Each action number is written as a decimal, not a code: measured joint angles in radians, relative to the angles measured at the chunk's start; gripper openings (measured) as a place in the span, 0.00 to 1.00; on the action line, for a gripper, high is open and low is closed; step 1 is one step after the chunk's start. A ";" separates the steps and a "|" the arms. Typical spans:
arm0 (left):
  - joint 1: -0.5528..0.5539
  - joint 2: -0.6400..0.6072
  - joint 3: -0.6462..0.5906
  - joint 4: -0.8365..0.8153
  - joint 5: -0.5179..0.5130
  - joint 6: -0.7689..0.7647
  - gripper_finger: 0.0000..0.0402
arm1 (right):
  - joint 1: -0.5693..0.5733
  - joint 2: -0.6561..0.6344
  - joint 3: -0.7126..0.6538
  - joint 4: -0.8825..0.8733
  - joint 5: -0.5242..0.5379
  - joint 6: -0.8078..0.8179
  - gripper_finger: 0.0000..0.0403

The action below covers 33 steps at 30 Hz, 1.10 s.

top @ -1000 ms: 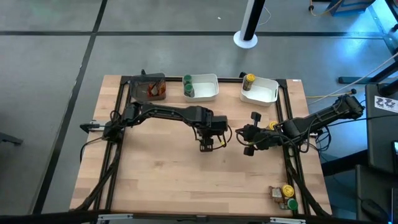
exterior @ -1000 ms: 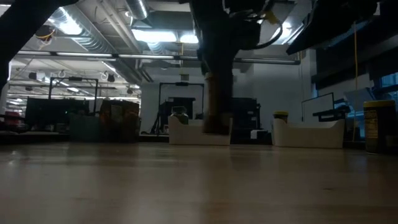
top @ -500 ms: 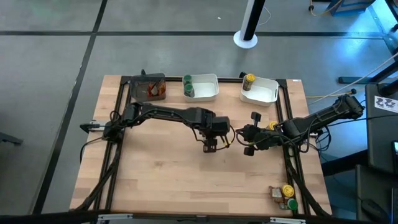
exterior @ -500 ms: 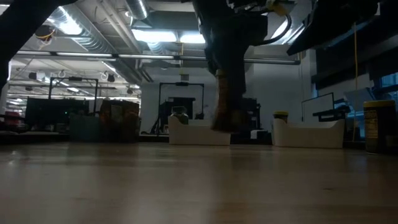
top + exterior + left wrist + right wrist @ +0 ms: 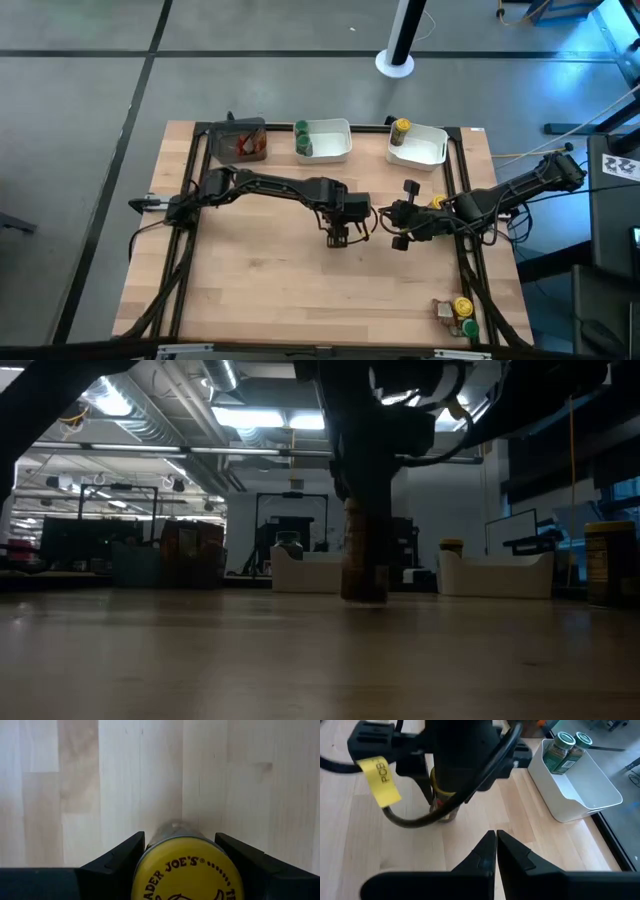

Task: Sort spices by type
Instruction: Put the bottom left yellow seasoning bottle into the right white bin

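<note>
The left tool (image 5: pixel 340 236) is at the centre of the bench (image 5: pixel 260 290), pointing straight down, clamped on a yellow-lidded jar (image 5: pixel 187 868). In the left wrist view, its 2 fingers (image 5: pixel 116 859) press the jar on both sides just below the lid. In the low view the jar (image 5: pixel 363 555) stands upright, and its base appears to rest on the bench, though the dim light makes contact uncertain.

The right tool (image 5: pixel 400 224) hangs just beside it, fingers together, holding nothing.

At the far edge stand 3 trays. The dark tray (image 5: pixel 222 136) holds reddish jars (image 5: pixel 250 146). The middle tray (image 5: pixel 335 130) holds 2 green-lidded jars (image 5: pixel 565 751). The right tray (image 5: pixel 430 140) holds 1 yellow-lidded jar (image 5: pixel 400 130). More jars (image 5: pixel 458 314) stand at the near right corner.
</note>
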 joint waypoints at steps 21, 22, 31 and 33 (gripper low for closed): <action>-0.002 0.009 0.000 0.007 0.000 -0.030 0.56 | 0.000 0.000 0.000 0.006 -0.104 0.002 0.04; -0.002 0.009 0.000 0.017 0.000 -0.039 0.56 | 0.000 0.000 0.000 0.006 -0.120 0.002 0.04; -0.010 0.009 0.000 0.145 0.000 -0.080 0.56 | 0.000 0.000 0.000 0.007 -0.210 0.001 0.04; -0.011 0.009 0.000 0.148 -0.020 -0.101 0.56 | 0.000 0.000 0.000 0.007 -0.210 0.002 0.04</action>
